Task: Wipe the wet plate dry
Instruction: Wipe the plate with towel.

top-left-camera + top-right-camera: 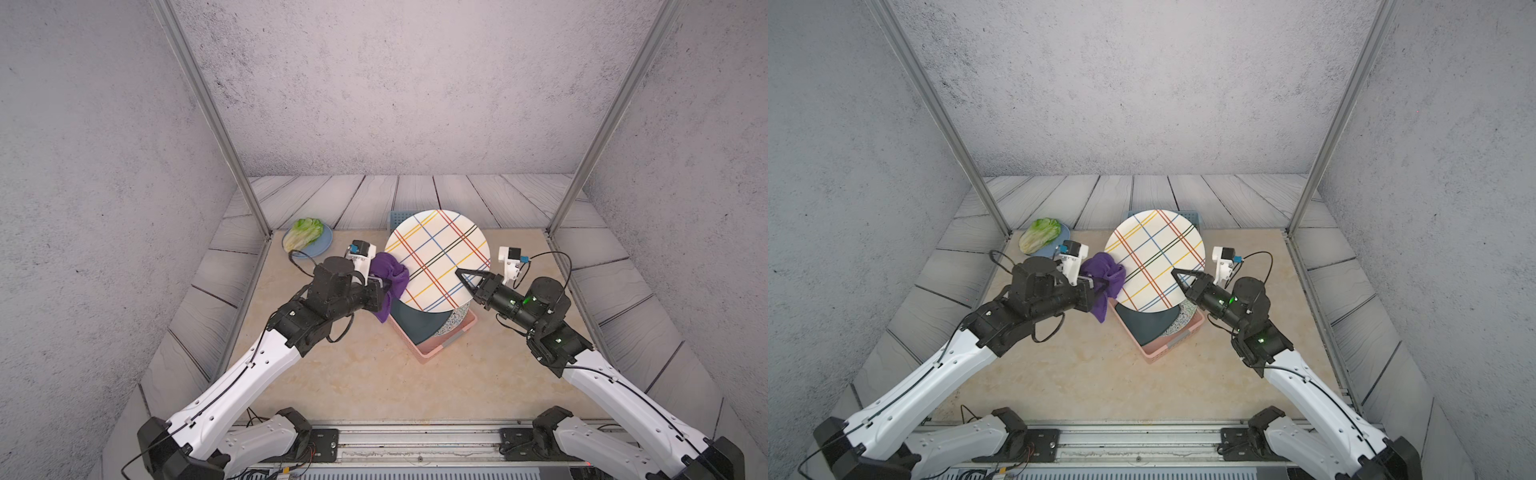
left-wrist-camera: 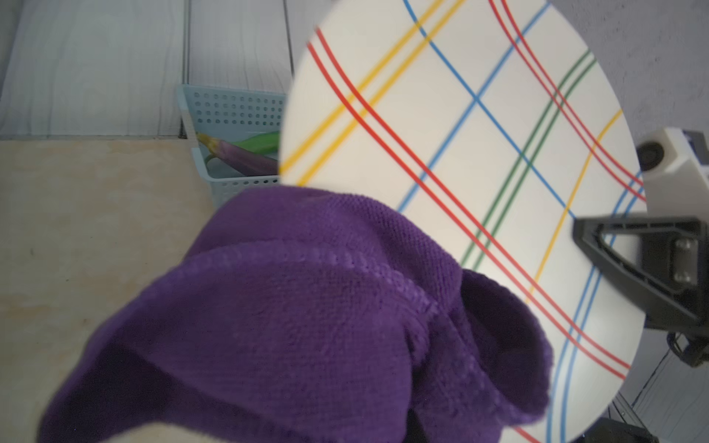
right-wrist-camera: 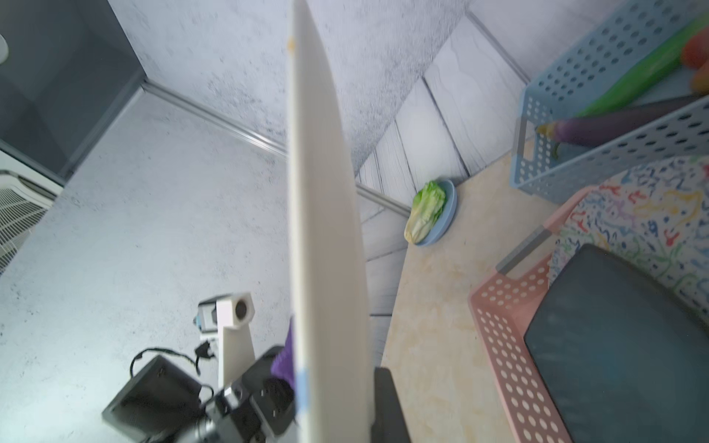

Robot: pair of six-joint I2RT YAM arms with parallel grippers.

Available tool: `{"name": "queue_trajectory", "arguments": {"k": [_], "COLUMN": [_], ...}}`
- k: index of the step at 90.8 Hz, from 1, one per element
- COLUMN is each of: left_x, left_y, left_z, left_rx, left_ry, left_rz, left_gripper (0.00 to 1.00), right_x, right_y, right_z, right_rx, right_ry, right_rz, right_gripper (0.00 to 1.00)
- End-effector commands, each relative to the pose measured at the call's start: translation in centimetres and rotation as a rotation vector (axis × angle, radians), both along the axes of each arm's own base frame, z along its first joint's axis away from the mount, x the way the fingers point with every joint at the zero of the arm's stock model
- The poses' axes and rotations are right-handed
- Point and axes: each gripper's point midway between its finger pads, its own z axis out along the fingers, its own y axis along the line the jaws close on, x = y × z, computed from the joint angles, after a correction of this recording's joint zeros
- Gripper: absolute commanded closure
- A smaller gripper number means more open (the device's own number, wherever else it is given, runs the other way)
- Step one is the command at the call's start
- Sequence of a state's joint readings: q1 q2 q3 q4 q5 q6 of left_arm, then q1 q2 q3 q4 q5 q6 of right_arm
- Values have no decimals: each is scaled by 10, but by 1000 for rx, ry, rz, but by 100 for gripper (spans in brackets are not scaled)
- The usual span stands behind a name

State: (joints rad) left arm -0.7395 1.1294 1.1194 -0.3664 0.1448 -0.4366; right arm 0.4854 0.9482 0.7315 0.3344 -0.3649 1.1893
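A round white plate [image 1: 436, 257] [image 1: 1154, 257] with coloured crossing lines is held tilted in the air above a pink basket. My right gripper [image 1: 461, 275] [image 1: 1177, 272] is shut on its right rim. In the right wrist view the plate [image 3: 322, 191] shows edge-on, with one dark finger [image 3: 389, 406] behind it. My left gripper [image 1: 384, 286] [image 1: 1100, 286] is shut on a bunched purple cloth [image 1: 388, 276] [image 2: 307, 326]. The cloth lies against the plate's [image 2: 479, 134] lower left rim and hides the left fingers.
The pink basket [image 1: 446, 341] under the plate holds a dark plate [image 1: 419, 324] and a patterned dish [image 1: 455, 318]. Behind stands a blue basket [image 2: 230, 111] with an eggplant [image 2: 245, 155]. A blue plate with lettuce [image 1: 307, 237] sits at the back left, by a metal post [image 1: 249, 195].
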Motion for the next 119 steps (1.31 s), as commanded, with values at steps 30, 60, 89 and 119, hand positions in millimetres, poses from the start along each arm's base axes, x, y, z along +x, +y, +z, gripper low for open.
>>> {"name": "queue_trajectory", "arguments": {"k": [30, 60, 89, 119], "left_x": [-21, 12, 1, -49], "left_y": [-102, 51, 47, -10], "left_z": [-28, 162, 249, 258], "left_rx": [189, -967, -1464, -1497], "left_ry": [77, 118, 215, 290], "left_rz": [-242, -110, -388, -575], "left_gripper": [100, 100, 100, 100], "right_x": [-41, -50, -60, -65], "right_y": [1, -54, -11, 46], "right_z": [108, 157, 141, 134], "right_rx": [233, 542, 516, 514], "right_ry": [-268, -386, -369, -362], "right_rz": [134, 144, 362, 452], "right_gripper": [100, 100, 100, 100]}}
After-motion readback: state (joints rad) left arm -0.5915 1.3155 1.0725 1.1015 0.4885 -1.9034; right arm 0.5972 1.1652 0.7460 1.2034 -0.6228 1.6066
